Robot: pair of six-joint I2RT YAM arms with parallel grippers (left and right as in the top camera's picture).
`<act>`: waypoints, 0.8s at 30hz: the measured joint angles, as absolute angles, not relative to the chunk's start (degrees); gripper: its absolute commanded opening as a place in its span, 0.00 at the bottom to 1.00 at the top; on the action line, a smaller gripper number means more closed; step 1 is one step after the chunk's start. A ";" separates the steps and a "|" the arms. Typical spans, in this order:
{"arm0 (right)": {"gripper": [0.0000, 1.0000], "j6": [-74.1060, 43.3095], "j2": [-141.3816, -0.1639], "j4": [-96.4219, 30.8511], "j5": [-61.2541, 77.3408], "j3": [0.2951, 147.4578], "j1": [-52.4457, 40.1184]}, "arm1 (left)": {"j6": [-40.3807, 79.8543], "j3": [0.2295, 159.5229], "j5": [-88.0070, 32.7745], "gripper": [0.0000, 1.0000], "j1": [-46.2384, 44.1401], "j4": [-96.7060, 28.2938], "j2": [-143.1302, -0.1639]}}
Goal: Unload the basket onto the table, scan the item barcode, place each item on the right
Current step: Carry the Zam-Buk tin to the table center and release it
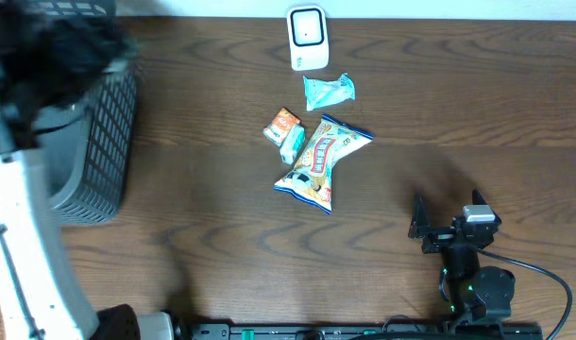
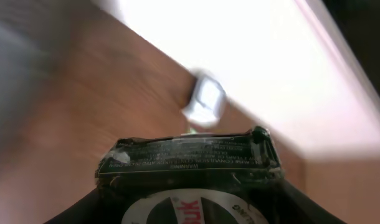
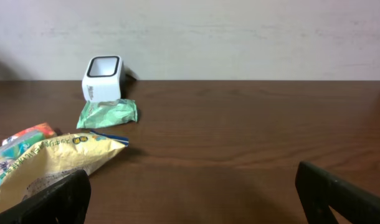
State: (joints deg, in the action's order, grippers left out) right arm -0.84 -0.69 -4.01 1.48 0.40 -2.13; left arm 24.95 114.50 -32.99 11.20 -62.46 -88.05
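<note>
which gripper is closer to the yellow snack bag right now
Right. The open right gripper is right of the snack bag, nearer the robot; the left gripper, holding a black packet, is far left above the basket.

The left gripper (image 2: 190, 211) is holding a black pkg (image 2: 189, 163) at bottom ctr of the frame. Dark fingers (image 2: 84, 208) are flanking the pkg on both sides. The pkg's upper face is lying roughly level and is showing rows of white fine print, too small to read. Below it, a round white label (image 2: 154, 210) w/ red letters is showing in part. Behind the pkg, a white scanner box (image 2: 204, 101) is sitting on the brown wood table (image 2: 96, 106); it is appearing blurred and tilted. A pale wall (image 2: 240, 56) is filling the upper R. A grey smear (image 2: 9, 93) is covering the far L edge.
</note>
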 measured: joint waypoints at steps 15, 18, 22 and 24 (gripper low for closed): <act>0.99 -0.84 -0.71 -4.03 1.48 0.40 -2.13 | 16.53 113.06 -11.44 0.57 -29.58 -60.86 -105.43; 0.99 -0.84 -0.69 -4.03 1.48 0.40 -2.13 | 16.43 112.99 -5.43 0.57 -33.08 -59.72 -110.32; 0.99 -0.84 -0.71 -4.03 1.48 0.40 -2.13 | 16.43 112.97 -0.43 0.68 -35.38 -58.35 -116.18; 0.99 -0.84 -0.71 -4.03 1.48 0.40 -2.13 | 15.84 112.95 0.84 0.81 -35.68 -57.80 -118.69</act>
State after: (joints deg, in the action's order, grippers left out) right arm -0.84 -0.71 -4.03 1.48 0.40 -2.13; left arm 15.84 112.95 0.84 -35.68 -57.80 -118.69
